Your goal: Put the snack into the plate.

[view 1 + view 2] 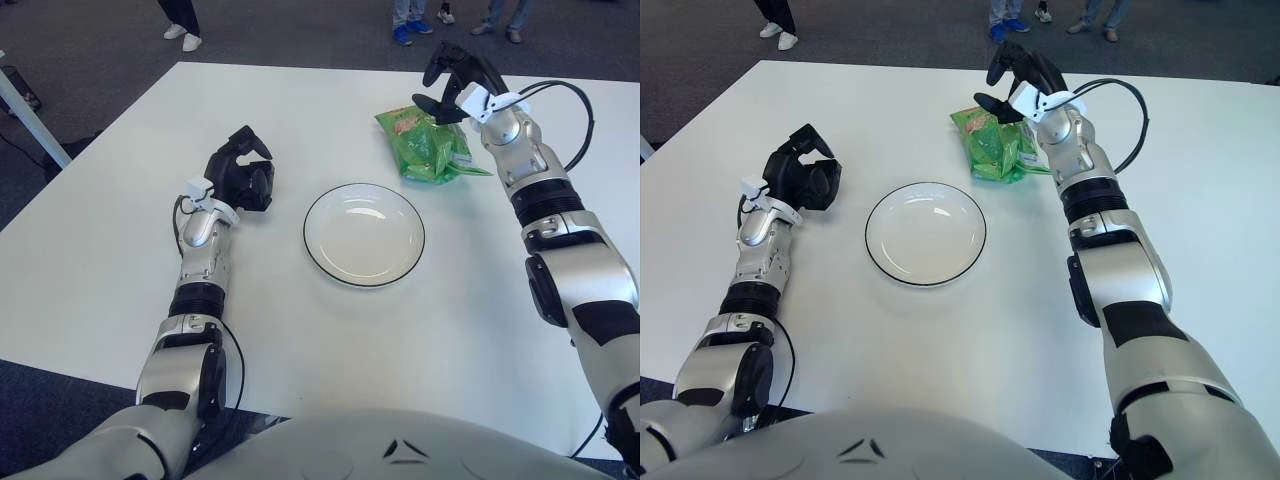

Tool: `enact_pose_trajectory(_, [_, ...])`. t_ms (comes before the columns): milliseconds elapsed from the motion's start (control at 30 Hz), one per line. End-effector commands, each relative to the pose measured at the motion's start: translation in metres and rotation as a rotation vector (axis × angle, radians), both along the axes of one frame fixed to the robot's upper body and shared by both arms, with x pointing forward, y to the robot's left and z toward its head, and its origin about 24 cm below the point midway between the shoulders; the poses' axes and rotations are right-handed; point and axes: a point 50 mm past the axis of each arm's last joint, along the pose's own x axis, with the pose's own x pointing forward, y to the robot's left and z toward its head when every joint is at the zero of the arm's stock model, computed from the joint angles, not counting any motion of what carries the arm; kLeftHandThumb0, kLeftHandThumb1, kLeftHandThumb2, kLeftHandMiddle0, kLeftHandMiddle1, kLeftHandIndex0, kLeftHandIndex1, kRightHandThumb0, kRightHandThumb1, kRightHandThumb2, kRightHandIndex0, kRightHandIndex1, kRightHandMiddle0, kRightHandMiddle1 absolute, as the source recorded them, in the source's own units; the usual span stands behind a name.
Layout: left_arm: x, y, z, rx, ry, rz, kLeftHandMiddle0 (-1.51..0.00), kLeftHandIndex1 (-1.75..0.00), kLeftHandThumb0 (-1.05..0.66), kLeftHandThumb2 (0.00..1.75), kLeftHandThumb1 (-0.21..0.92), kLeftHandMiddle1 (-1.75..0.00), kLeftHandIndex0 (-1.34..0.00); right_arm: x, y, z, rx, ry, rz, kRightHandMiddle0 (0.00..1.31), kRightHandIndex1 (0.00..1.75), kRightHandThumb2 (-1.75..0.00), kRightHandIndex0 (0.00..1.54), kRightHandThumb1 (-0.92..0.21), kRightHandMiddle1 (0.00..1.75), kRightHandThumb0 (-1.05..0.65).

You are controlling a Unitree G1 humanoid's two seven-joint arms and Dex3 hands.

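A green snack bag (pixel 427 145) lies on the white table behind and to the right of an empty white plate (pixel 364 234) with a dark rim. My right hand (pixel 447 82) hovers over the bag's far top edge, fingers spread and holding nothing. My left hand (pixel 243 172) shows to the left of the plate, its fingers curled with nothing in them.
The white table (pixel 120 250) stretches wide around the plate. A cable (pixel 578 120) loops off my right forearm. Several people's feet (pixel 410 28) stand on the dark floor beyond the far table edge. A pale table leg (pixel 25 115) shows at the left.
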Motion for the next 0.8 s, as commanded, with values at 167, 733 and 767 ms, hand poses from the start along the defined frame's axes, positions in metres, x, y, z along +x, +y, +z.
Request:
enact_pose_trajectory(167, [-0.023,-0.005,-0.047,-0.061,0.155,0.013,-1.37,-1.75,-0.50,1.39,0.25,-1.75,-0.66,0.005,0.013,0.003,-0.163,0.051,0.056,0.00,0.92,-1.06,0.12,-0.92,1.11,-0.83])
enact_pose_trajectory(733, [-0.023,-0.005,-0.046,-0.073,0.163,0.018,-1.37,-1.75,-0.50,1.38,0.27,-1.75,-0.65,0.006,0.009,-0.028,-0.386,0.212,0.148,0.00,0.60,-1.12,0.00,-0.92,0.81,-1.00])
enact_pose_trajectory(767, [-0.023,-0.006,-0.046,-0.073,0.163,0.019,-1.37,-1.75,-0.50,1.38,0.26,-1.75,-0.66,0.005,0.008,-0.030,-0.403,0.216,0.153,0.00,0.50,-1.13,0.00,-0.92,0.79,-1.02])
